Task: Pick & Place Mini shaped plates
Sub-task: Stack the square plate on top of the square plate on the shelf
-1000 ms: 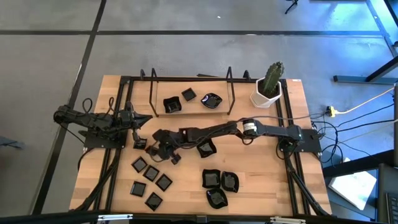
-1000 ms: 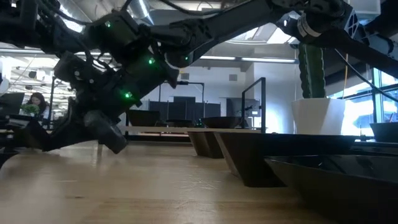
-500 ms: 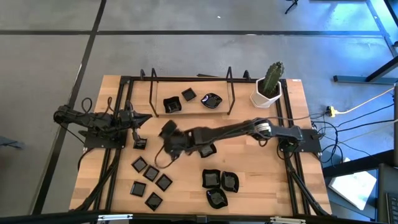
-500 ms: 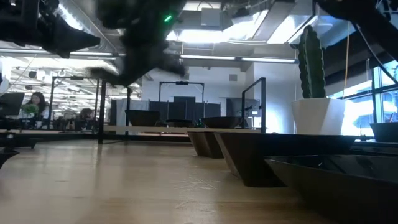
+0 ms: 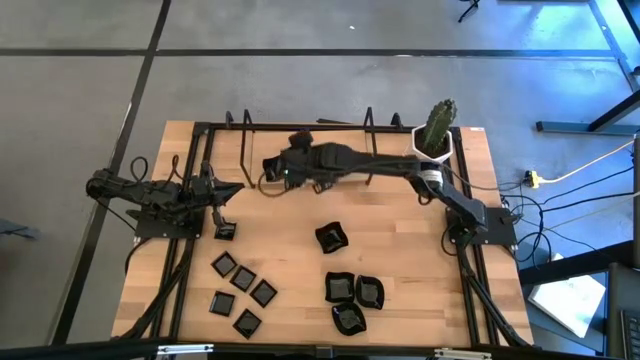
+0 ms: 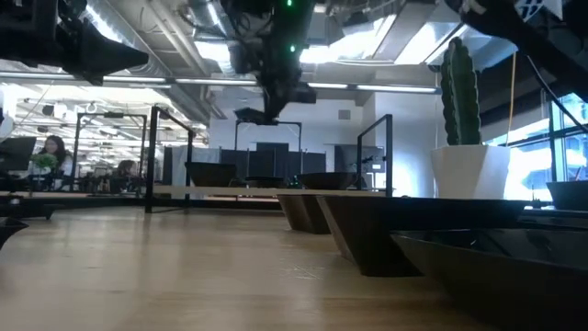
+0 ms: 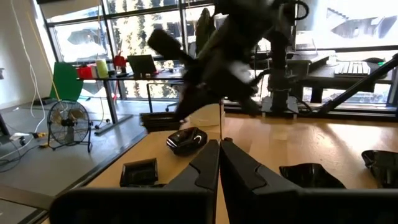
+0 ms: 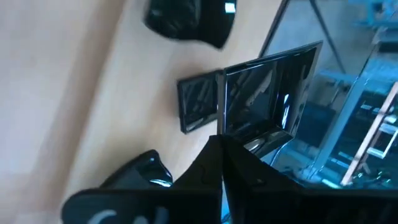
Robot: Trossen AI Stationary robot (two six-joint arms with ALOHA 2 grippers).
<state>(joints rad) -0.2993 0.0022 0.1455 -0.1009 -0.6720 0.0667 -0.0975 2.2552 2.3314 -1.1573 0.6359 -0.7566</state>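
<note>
While the right gripper hangs above the back of the worktop, its fingers are pinched shut on what looks like the near edge of a small square plate. That plate stands out ahead of the fingertips, clear of the wood. Directly beyond and below the fingers lies another square plate, flat on the raised shelf, and past it a wavy-edged dish.

You should expect the held plate to be light and rigid, but glossy and therefore slippery. With a thin rim between hard fingers it can pivot or slide out if you swing fast. It is probably brittle too, so a drop onto the plates beneath could chip it. I would lower it gently until it is nearly touching before you let go.

For the plates to come, take the flat squares by one straight edge, fingers across the rim. On the rounded ones, pick a raised part of the wavy lip rather than the sloping bowl.

The left gripper waits at its own side with its fingers pressed together and nothing between them; one small plate lies just beside them.
</note>
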